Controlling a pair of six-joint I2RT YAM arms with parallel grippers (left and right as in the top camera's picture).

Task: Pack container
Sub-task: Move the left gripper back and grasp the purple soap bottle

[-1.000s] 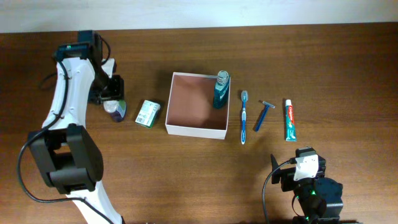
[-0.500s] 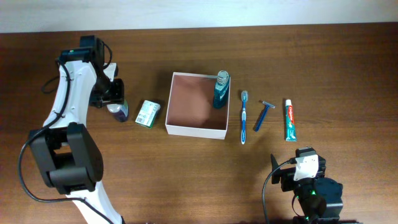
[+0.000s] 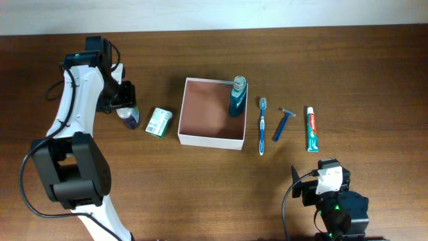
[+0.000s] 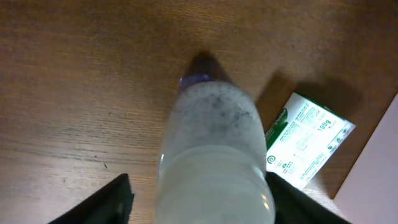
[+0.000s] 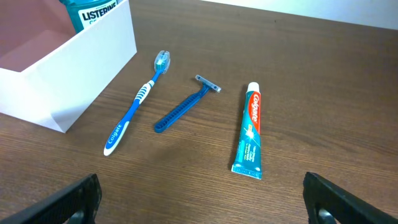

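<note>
The container (image 3: 208, 140) is a square white box with a pinkish-brown inside, at mid-table; its white wall also shows in the right wrist view (image 5: 74, 62). A teal mouthwash bottle (image 3: 237, 99) stands in its far right corner. My left gripper (image 3: 125, 109) is part open around a whitish bottle with a purple cap (image 3: 130, 118), left of the box; in the left wrist view the bottle (image 4: 214, 155) sits between the fingers (image 4: 199, 202), cap down near the wood. My right gripper (image 3: 324, 189) is open and empty at the front right, and shows wide open in its wrist view (image 5: 199, 199).
A small green-and-white carton (image 3: 159, 122) lies between the whitish bottle and the box, and shows in the left wrist view (image 4: 308, 140). Right of the box lie a blue toothbrush (image 3: 261, 126), a blue razor (image 3: 283, 124) and a toothpaste tube (image 3: 311, 129).
My left gripper has hardly moved. The right arm has not moved.
</note>
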